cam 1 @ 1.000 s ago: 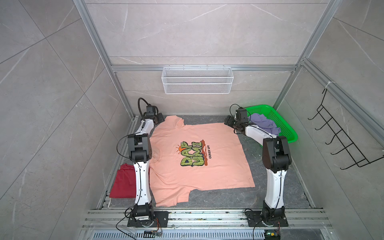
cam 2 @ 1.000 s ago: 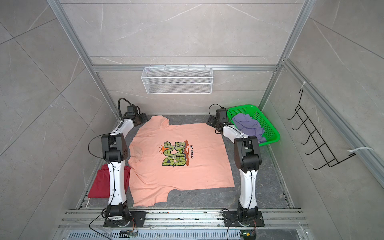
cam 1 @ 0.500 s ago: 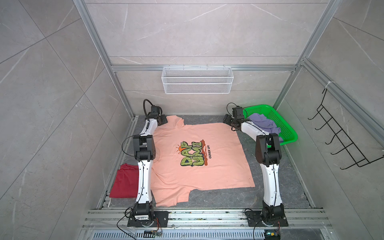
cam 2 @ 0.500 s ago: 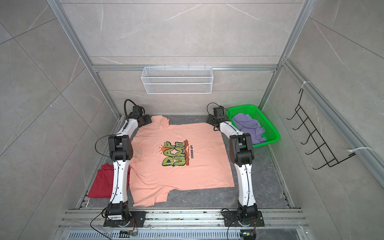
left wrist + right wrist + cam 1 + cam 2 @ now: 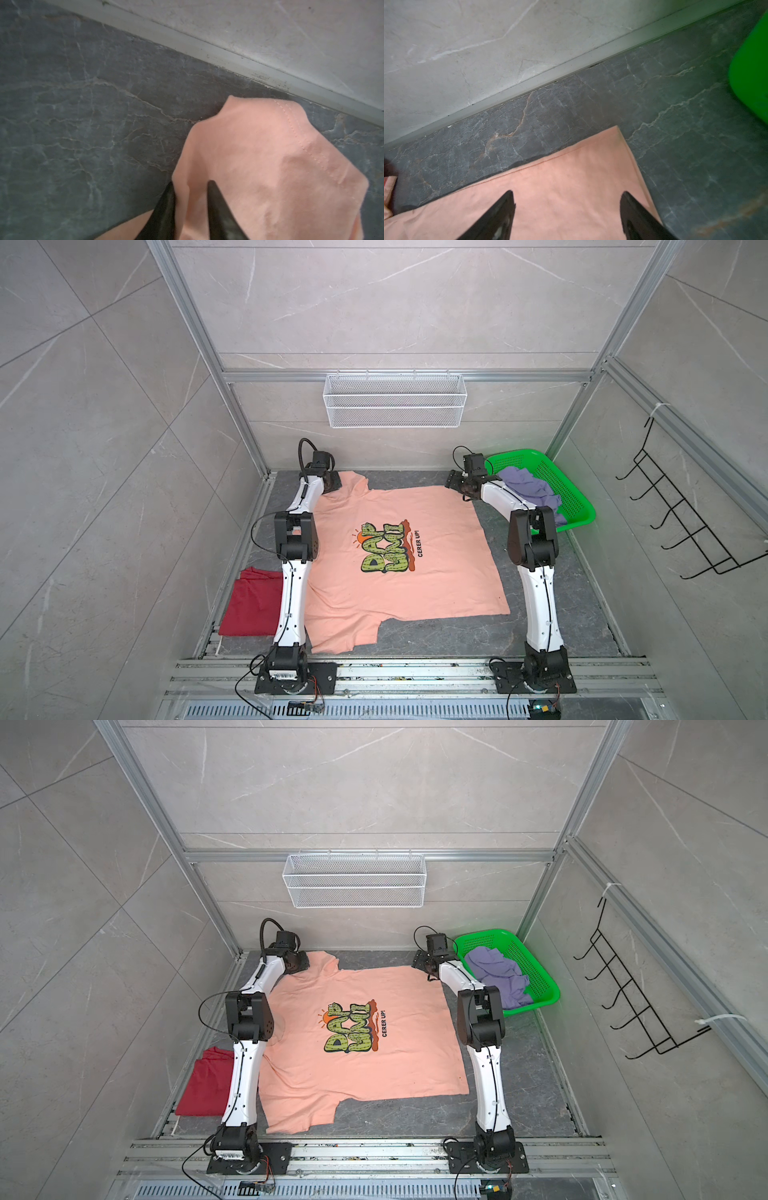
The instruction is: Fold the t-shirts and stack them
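Blocking the left edge of the peach t-shirt (image 5: pixel 395 593) in both top views, the left arm also covers one side of the dark red t-shirt (image 5: pixel 253 601). That shirt lies at the left edge of the dark stone table (image 5: pixel 540 626); whether the two shirts touch cannot be told. The peach t-shirt lies spread in the middle of the table, print up. The left gripper (image 5: pixel 191 185) is at its far sleeve, its tips hidden under the wrist in the top views. In the left wrist view its two dark fingers (image 5: pixel 216 203), cut off by the frame, stand close together and pinch a raised ridge of sleeve cloth. The right gripper (image 5: pixel 566 193) is over the shirt's far right corner, fingers wide apart and grasping nothing; whether the tips touch the cloth is hard to make out. The lavender t-shirt (image 5: pixel 528 489) lies crumpled in the green basket (image 5: pixel 582 514) at the far right, its near part behind the right arm. In the right wrist view the basket is only a blurred green patch. Counted: three t-shirts, two grippers, one green basket, one white wire basket (image 5: pixel 395 406) on the back wall, one black hook rack (image 5: pixel 685 522) on the right wall.
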`<state>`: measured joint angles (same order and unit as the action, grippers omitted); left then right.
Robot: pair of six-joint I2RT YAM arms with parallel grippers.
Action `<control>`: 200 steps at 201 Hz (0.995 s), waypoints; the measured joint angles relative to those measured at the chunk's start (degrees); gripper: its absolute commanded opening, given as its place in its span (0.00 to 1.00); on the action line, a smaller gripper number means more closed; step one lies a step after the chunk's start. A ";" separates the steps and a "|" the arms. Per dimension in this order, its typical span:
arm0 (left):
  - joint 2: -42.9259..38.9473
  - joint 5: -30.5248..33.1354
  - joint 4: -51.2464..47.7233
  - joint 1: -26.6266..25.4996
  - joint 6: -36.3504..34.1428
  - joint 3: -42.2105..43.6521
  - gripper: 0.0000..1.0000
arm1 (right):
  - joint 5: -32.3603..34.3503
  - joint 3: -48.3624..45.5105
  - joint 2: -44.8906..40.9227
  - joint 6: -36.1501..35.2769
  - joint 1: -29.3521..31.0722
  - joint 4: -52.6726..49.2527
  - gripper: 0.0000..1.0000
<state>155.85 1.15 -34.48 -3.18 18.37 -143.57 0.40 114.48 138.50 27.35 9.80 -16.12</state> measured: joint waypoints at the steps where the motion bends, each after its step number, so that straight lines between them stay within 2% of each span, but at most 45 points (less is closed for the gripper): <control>1: 0.00 0.00 0.00 0.00 0.00 0.00 0.18 | 0.00 0.02 0.00 0.00 0.00 0.00 0.80; 36: 0.00 0.22 0.28 0.02 0.04 0.33 0.00 | -0.39 4.42 2.73 -0.20 -0.72 -0.94 0.80; 60: -0.02 0.24 1.25 0.07 0.00 0.76 0.00 | 0.50 12.50 7.21 -0.59 -1.07 -4.83 0.78; 97: -0.59 0.26 2.78 0.07 0.00 2.21 0.00 | 4.02 31.71 17.62 -0.90 -1.09 -15.41 0.75; 118: -0.81 0.31 3.34 0.07 0.00 2.82 0.00 | 5.70 38.88 21.53 -1.09 -1.09 -20.48 0.73; 158: -1.27 0.28 4.50 0.07 0.00 3.98 0.00 | 7.19 40.76 22.62 -1.03 -1.11 -26.40 0.71; 200: -2.19 0.24 5.84 0.07 0.00 5.90 0.00 | 5.99 41.64 23.34 -1.05 -1.11 -27.85 0.65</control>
<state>153.67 1.39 -28.64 -3.11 18.37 -137.67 6.39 156.11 161.84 26.30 8.69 -43.97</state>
